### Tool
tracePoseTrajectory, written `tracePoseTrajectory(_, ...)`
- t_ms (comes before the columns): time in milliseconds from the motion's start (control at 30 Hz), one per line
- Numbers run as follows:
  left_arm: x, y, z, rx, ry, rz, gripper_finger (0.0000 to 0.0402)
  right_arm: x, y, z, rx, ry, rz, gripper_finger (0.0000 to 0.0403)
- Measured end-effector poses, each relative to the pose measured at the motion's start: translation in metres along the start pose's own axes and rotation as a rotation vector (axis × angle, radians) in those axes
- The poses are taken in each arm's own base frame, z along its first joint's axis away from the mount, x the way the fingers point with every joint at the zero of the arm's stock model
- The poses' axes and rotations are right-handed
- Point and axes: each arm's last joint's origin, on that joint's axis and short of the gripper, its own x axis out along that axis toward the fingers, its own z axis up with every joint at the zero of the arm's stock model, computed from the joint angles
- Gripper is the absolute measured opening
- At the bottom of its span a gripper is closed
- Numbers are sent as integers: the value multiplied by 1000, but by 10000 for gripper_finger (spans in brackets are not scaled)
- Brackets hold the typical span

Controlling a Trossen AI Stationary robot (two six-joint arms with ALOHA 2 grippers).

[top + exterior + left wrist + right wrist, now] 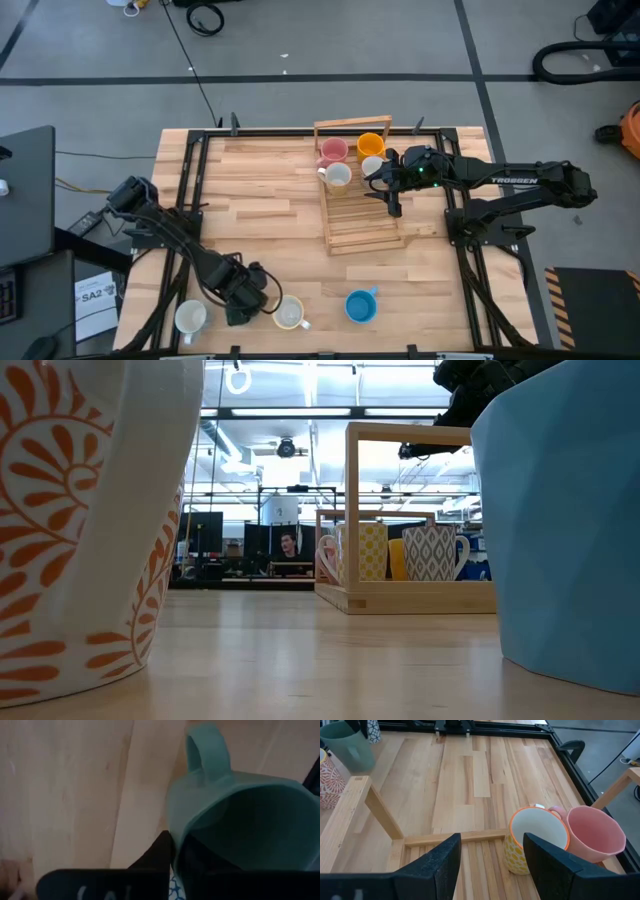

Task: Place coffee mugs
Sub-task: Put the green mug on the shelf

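A green mug [240,820] stands upright near the table's front left, mostly hidden under my left gripper [240,300] in the high view. That gripper points down and is shut on it. A white mug [190,318], an orange-patterned mug [288,313] and a blue mug [360,305] stand along the near edge. A pink mug [595,835], an orange-rimmed mug [535,840], an orange one and a white one [338,175] sit in the wooden rack [355,225]. My right gripper [492,865] hovers open over the rack. My left gripper pinches the green mug's wall at the rim [172,837], on the side away from the handle [207,750], with one finger inside the mug and one outside. The fingers come from above, pointing down. In the right wrist view the mug [347,747] is upright, its base seemingly on the table.
The rack's tall wooden handle frame [410,430] rises over its mugs. Black frame rails [185,200] run along the table's left and right sides. Bare wood lies between the rack and the near-edge mugs. A person shows far behind the table in the low view.
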Motion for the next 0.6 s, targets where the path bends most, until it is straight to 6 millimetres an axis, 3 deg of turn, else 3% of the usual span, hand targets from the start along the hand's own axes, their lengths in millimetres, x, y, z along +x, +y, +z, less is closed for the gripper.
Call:
tracePoseTrajectory(333, -8, 27, 25, 39, -14, 11, 23, 0, 0, 0, 0, -1, 0, 220)
tracePoseTrajectory(600, -32, 67, 46, 64, -70, -16, 24, 0, 0, 1, -1, -6, -1, 220)
